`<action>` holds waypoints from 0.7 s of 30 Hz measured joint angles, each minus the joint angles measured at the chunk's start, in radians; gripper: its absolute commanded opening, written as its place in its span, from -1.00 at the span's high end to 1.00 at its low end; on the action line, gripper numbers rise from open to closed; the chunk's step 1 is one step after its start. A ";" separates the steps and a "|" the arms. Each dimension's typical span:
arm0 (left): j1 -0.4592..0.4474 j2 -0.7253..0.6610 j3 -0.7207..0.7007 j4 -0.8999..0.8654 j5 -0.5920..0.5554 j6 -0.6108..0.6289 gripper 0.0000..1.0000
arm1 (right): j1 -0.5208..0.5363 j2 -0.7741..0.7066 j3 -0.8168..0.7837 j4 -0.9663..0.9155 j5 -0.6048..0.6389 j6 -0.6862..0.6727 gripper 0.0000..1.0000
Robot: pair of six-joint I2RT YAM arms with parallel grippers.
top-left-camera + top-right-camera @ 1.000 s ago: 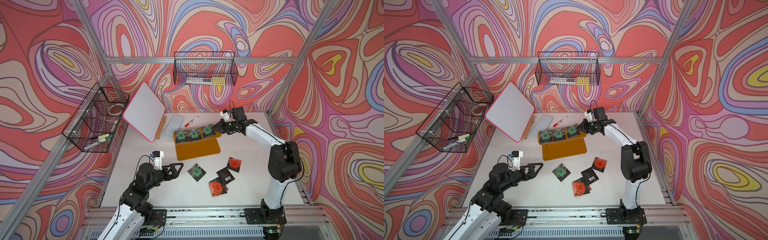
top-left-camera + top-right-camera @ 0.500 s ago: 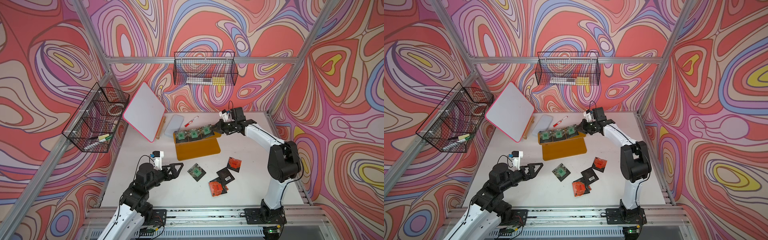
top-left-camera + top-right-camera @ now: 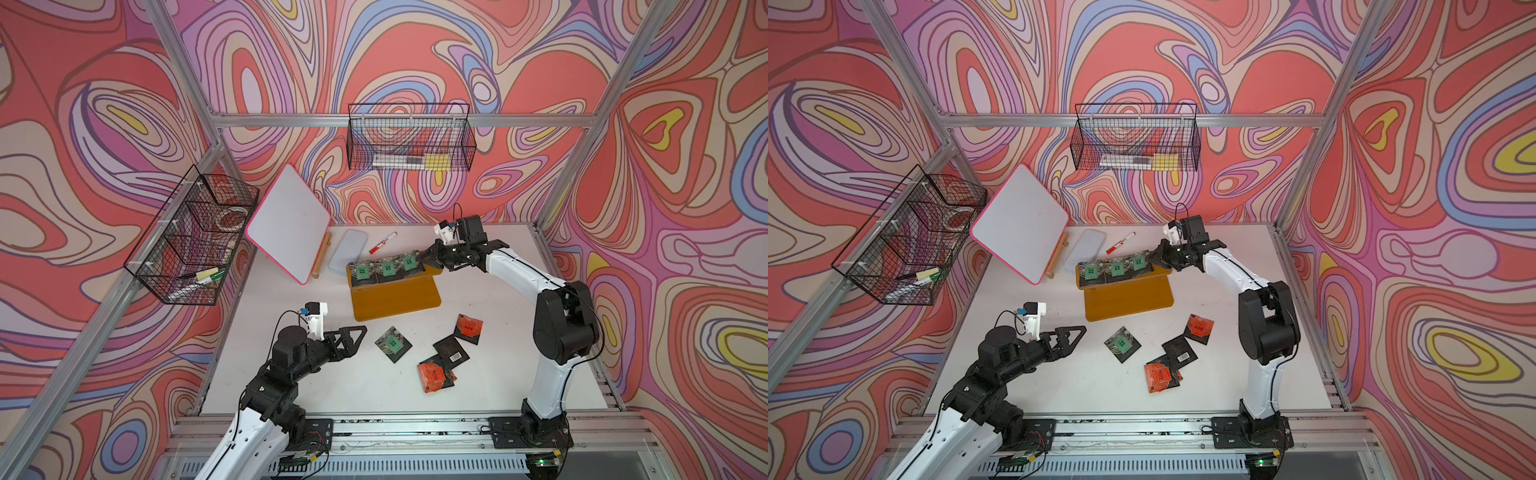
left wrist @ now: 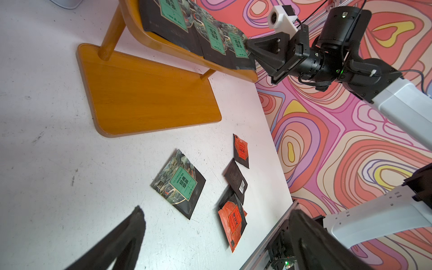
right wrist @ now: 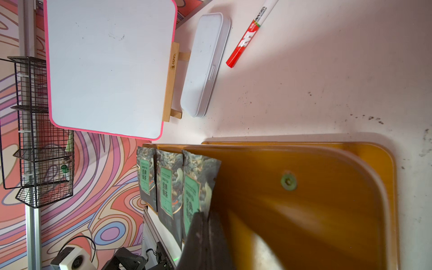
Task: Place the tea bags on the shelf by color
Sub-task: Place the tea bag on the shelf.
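On the shelf's (image 3: 395, 297) upper step, three green tea bags (image 3: 386, 268) stood in a row.
Right gripper (image 3: 424, 258) pinched the end one; left gripper (image 3: 360, 332) gaped near the loose green bag (image 3: 392, 343) below the shelf.

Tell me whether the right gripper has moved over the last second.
Yes, slightly: the right gripper, jaws shut, has edged along the shelf toward the whiteboard.

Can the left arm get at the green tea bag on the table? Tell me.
Probably yes: the left end effector is open, and bare table lies between it and the green tea bag.
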 measured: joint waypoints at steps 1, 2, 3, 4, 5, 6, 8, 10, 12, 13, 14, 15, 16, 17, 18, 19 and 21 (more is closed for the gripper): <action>0.000 0.000 0.000 0.000 0.000 0.000 -0.99 | 0.001 0.000 0.000 0.000 0.000 0.000 1.00; 0.000 0.000 0.000 0.000 0.000 0.000 -0.99 | 0.002 0.000 0.000 0.001 0.000 0.000 1.00; 0.000 0.000 0.000 0.000 0.000 0.000 -0.99 | 0.003 0.000 0.000 0.002 0.000 0.001 1.00; 0.000 0.000 0.000 0.000 0.000 0.000 -0.99 | 0.005 0.000 0.000 0.003 0.000 0.002 1.00; 0.000 0.000 0.000 0.000 0.000 0.000 -0.99 | 0.005 0.000 0.000 0.003 0.000 0.003 1.00; 0.000 0.000 0.000 0.000 0.000 0.000 -0.99 | 0.005 0.000 0.000 0.003 0.000 0.004 1.00; 0.000 0.000 0.000 0.000 0.000 0.000 -0.99 | 0.005 0.000 0.000 0.003 0.000 0.005 1.00; 0.000 0.000 0.000 0.000 0.000 0.000 -0.99 | 0.005 0.000 0.000 0.003 0.000 0.006 1.00; 0.000 0.000 0.000 0.000 0.000 0.000 -0.99 | 0.005 0.000 0.000 0.003 0.001 0.007 1.00; 0.000 0.000 0.000 0.000 0.000 0.000 -0.99 | 0.005 0.000 0.000 0.003 0.001 0.007 1.00; 0.000 0.000 0.000 0.000 0.000 0.000 -0.99 | 0.005 0.000 0.001 0.003 0.001 0.007 1.00; 0.000 0.000 0.000 0.000 0.000 0.000 -0.99 | 0.005 0.000 0.002 0.002 0.002 0.007 1.00; 0.000 0.000 0.000 0.000 0.000 0.000 -0.99 | 0.005 0.001 0.005 0.000 0.003 0.007 0.95; 0.000 0.000 0.000 0.000 0.000 0.000 -0.99 | 0.005 0.002 0.009 -0.001 0.005 0.006 0.90; 0.000 0.000 0.000 0.000 0.000 0.000 -0.99 | 0.005 0.002 0.011 -0.002 0.008 0.007 0.87; 0.000 0.000 0.000 0.000 0.000 0.000 -0.99 | 0.005 0.002 0.013 -0.003 0.010 0.006 0.82; 0.000 0.000 0.000 0.000 0.000 0.000 -0.99 | 0.005 0.003 0.016 -0.005 0.014 0.004 0.77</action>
